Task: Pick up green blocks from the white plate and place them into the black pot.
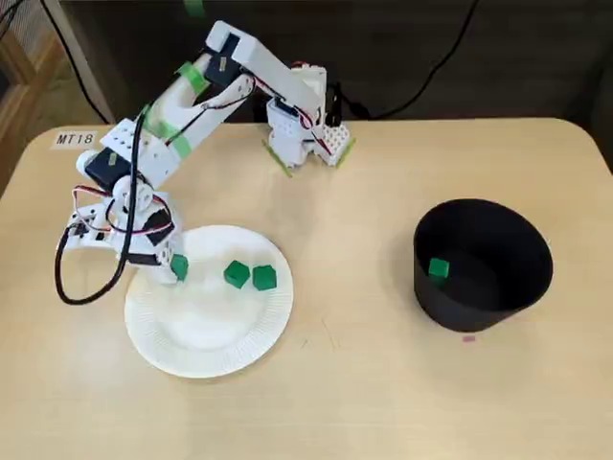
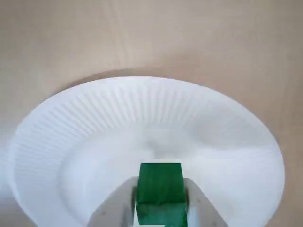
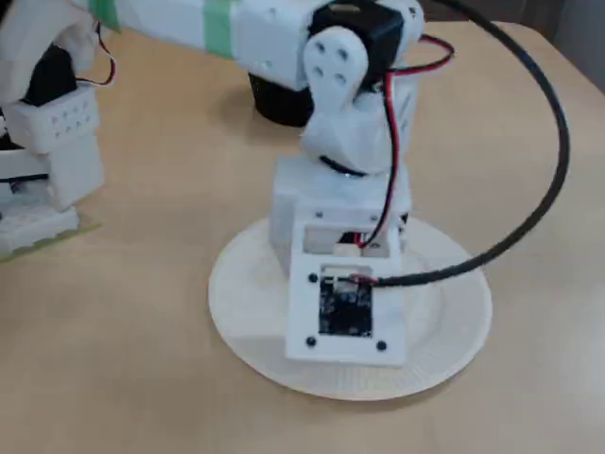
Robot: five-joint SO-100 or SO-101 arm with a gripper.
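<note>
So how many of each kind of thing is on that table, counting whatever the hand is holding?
White plate: 1
Black pot: 1
Green blocks: 4, namely one held block in the hand, two loose blocks on the plate, and one block in the pot
Total: 6

Pale wooden table in soft, even room light

A light beige wood-grain table (image 1: 383, 383) with rounded corners fills nearly all of both fixed views and the far part of the wrist view. Shadows on it are faint and blurred. A small white label printed "MT18" (image 1: 75, 139) sits at its far left corner in a fixed view. Beyond the far edge lies a dark, dim backdrop (image 1: 546, 57), too shadowed to tell wall from floor. At the far left, a tan surface (image 1: 53, 91) shows beside a wooden frame (image 1: 11, 67).
</note>
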